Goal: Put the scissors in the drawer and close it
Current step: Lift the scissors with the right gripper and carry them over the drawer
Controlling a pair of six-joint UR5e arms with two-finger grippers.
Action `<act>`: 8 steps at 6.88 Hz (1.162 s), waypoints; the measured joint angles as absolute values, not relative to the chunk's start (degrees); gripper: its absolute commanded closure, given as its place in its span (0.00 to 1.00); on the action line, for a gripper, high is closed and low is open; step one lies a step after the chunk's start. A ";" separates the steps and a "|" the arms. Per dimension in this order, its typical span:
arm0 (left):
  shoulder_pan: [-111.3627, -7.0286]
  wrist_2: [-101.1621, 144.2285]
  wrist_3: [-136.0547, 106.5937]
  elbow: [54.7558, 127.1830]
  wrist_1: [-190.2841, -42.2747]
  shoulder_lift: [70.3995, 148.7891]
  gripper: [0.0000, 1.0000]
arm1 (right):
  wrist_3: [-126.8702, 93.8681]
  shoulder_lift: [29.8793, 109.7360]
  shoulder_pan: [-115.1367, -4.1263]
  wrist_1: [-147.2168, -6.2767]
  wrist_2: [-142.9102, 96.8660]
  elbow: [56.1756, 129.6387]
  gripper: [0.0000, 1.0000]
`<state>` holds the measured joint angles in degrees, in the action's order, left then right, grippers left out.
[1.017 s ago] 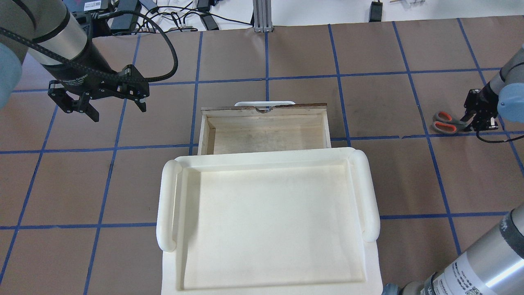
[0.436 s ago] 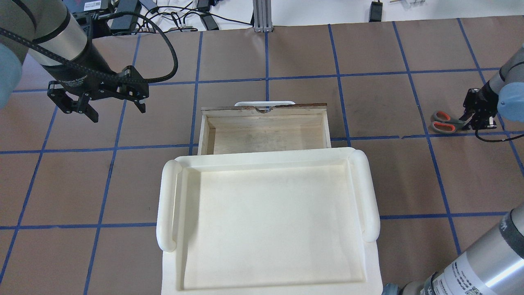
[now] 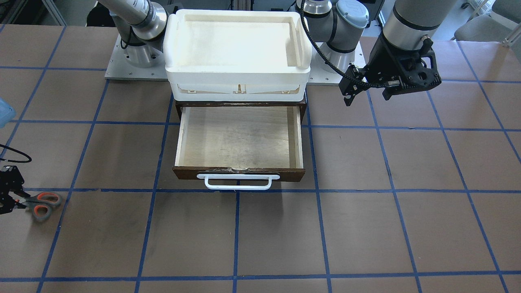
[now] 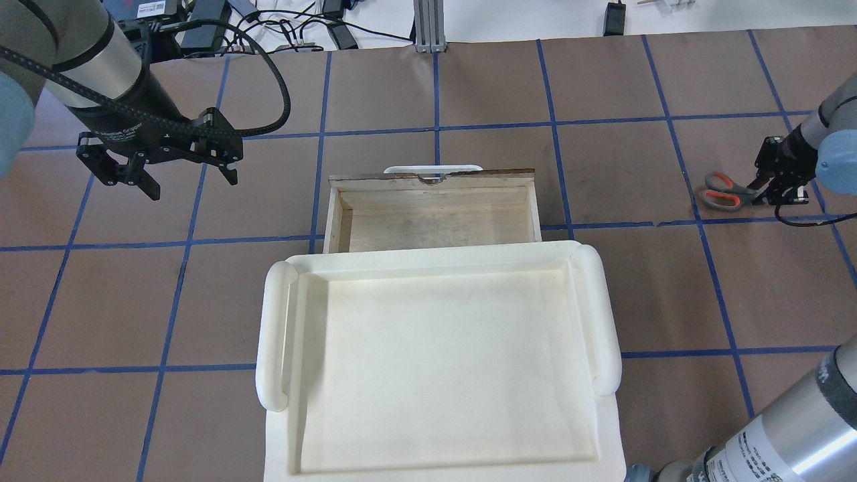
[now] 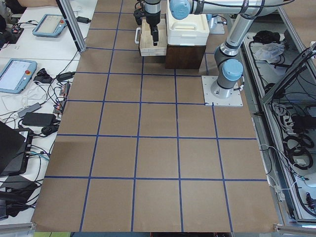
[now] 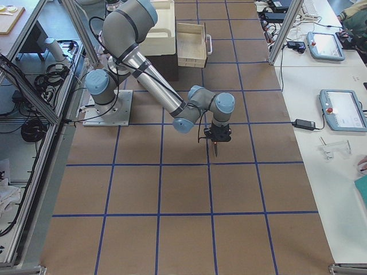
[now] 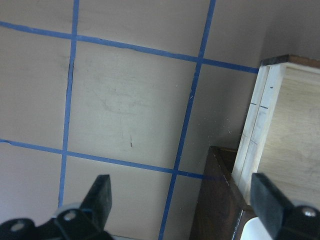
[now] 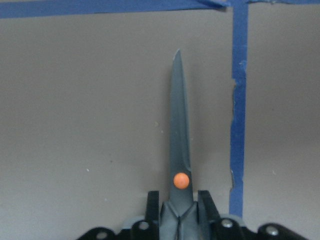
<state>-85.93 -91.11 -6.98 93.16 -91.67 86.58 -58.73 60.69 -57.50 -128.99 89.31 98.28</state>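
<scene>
The scissors (image 4: 720,191), with grey handles lined orange, are at the far right of the table. My right gripper (image 4: 763,187) is shut on them near the orange pivot, holding them low over the paper. In the right wrist view the dark blades (image 8: 179,145) stick out ahead of the closed fingers (image 8: 152,202). The scissors also show in the front view (image 3: 40,202), handles toward the middle. The drawer (image 4: 435,175) stands pulled open, its plywood inside (image 3: 240,138) bare and its white handle (image 3: 238,182) in front. My left gripper (image 4: 194,186) is open and empty, left of the drawer.
A white plastic tray (image 4: 274,335) sits on top of the cabinet behind the open drawer. The table is brown paper with a blue tape grid. Cables and power bricks (image 4: 201,27) lie beyond the far edge.
My right gripper has carried the scissors a little up and left in the overhead view, off their earlier spot. My left gripper has barely shifted.
</scene>
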 measured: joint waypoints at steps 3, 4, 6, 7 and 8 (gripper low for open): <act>-85.87 -92.55 -6.96 93.37 -91.67 86.48 0.00 | -60.46 63.50 -59.98 -127.98 88.82 98.34 1.00; -85.87 -92.81 -7.03 93.58 -91.67 86.38 0.00 | -60.69 64.59 -61.49 -127.12 88.76 98.33 1.00; -85.87 -92.94 -7.19 93.81 -91.67 86.27 0.00 | -65.52 68.61 -64.98 -121.23 87.06 98.18 1.00; -85.87 -92.99 -7.11 93.84 -91.67 86.28 0.00 | -68.01 71.08 -67.67 -118.30 86.74 98.10 1.00; -85.87 -93.04 -7.06 93.86 -91.67 86.29 0.00 | -70.97 73.66 -71.03 -115.24 86.79 97.65 1.00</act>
